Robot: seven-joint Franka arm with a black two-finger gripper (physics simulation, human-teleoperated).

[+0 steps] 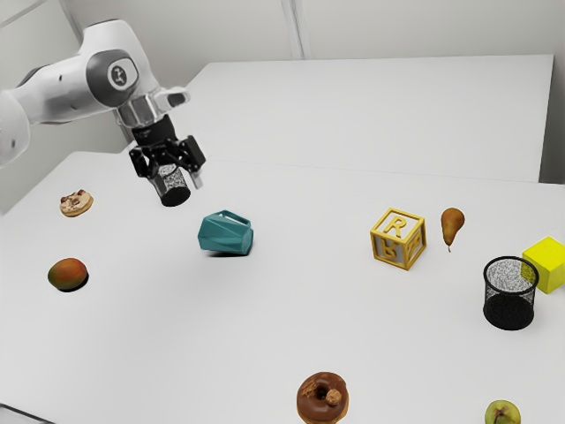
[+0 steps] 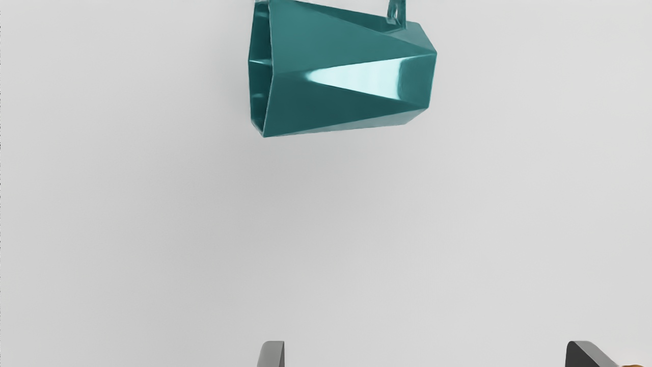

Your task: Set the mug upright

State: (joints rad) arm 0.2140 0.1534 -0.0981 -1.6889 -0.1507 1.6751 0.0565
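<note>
Gripper: open and empty, folks, the black gripper (image 1: 179, 183) up above the desk (image 1: 203, 353), its two fingers (image 2: 272, 355) wide apart.
Mug: here's our teal mug (image 1: 226, 235), down on its side on the desk, not upright; the wrist view has it well ahead of the fingertips, touching neither.
Handle: the mug's handle (image 1: 233, 215) is up off the desk.
Exterior view's left: a pale-topped donut (image 1: 76, 205) and, nearer the camera, a red-green mango (image 1: 68, 275).
By the gripper: a black mesh cup (image 1: 175, 196) seen between and below the fingers.
Exterior view's right: a letter block (image 1: 398, 238), a pear (image 1: 452, 226) near it, then another mesh cup (image 1: 509, 309) by a yellow cube (image 1: 547, 263).
Near edge: a chocolate donut (image 1: 311, 406) and a green fruit (image 1: 502, 413).
</note>
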